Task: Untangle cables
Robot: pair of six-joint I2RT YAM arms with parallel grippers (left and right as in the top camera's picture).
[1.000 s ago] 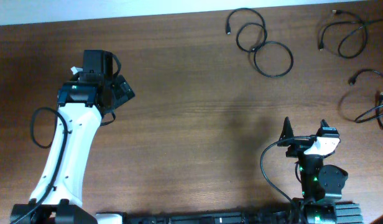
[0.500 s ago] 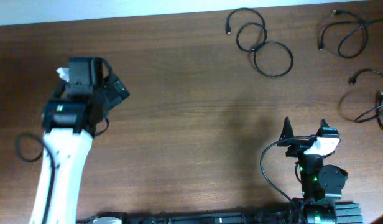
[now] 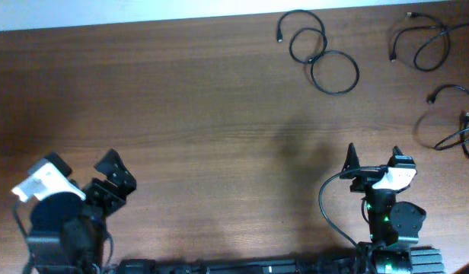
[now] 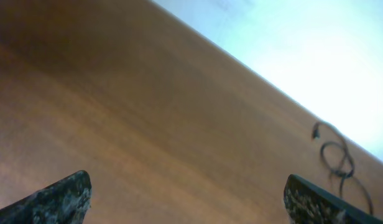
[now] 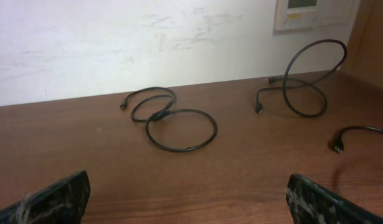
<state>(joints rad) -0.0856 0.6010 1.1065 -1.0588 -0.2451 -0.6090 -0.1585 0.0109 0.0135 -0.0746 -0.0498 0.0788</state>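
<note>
Left gripper, right gripper; jaws apart

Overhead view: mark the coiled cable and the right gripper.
coiled cable point(image 3: 318, 56), overhead view, where its loops overlap.
right gripper point(image 3: 372, 154), overhead view, midway between its fingertips.

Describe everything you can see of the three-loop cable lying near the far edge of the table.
The coiled cable is a thin black cord, rubbery-looking, wound into three overlapping loops that grow in size, the largest nearest the robot. It lies flat on the brown wooden table, right of centre, close to the far edge. One free end carries a small plug at the smallest loop; its other end cannot be made out. Only the table touches it.
</note>
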